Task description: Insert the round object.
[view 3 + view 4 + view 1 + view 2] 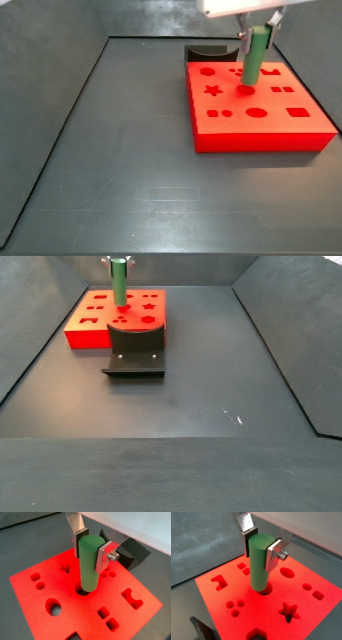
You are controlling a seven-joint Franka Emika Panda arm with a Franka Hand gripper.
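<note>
**Q:** Where is my gripper, and what is it holding?

**A:** My gripper point(93, 547) hangs over the red block point(73, 607), its two silver fingers point(105, 556) pinching the top of the green peg point(88, 564). The peg stands upright, its lower end sitting right at a round hole point(265, 589) near the middle of the block.

**Q:** How do I do this step well?

**A:** I judge I should keep the peg plumb, centre it on the hole's rim, and press straight down slowly. If it binds, I ease off and re-centre rather than force it, and I let go only once it is seated.

**Q:** What can't I make out?

**A:** The peg's bottom end hides the hole's edge, so I cannot tell whether the tip has entered or only rests on the rim. In a side view the block point(100, 321) lies at the far left, partly behind the fixture point(135, 352), and my gripper is cut off at the top edge.
</note>
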